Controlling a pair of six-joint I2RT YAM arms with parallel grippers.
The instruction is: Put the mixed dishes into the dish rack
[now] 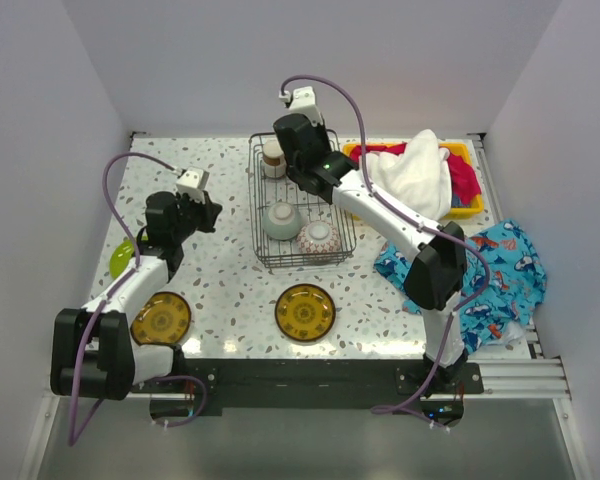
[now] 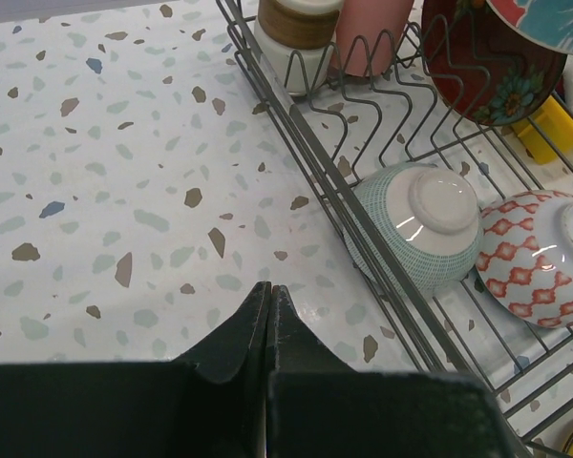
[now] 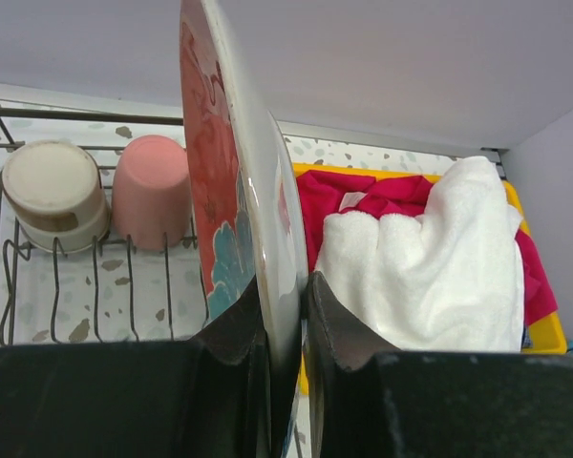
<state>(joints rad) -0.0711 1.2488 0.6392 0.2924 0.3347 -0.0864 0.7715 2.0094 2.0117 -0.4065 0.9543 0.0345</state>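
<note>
Counted: two round amber patterned plates [image 1: 161, 318] [image 1: 305, 312], one lime-green plate [image 1: 121, 259], two red floral plates [image 3: 215, 191], two upturned ceramic bowls [image 2: 420, 234] [image 2: 535, 253], two cups [image 3: 153, 196] [image 3: 53, 191].

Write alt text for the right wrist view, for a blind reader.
The right gripper clamps a red plate upright on edge. Left of it, a pink cup and a cream cup sit in the dish rack; to its right, a white towel fills a yellow bin.
</note>
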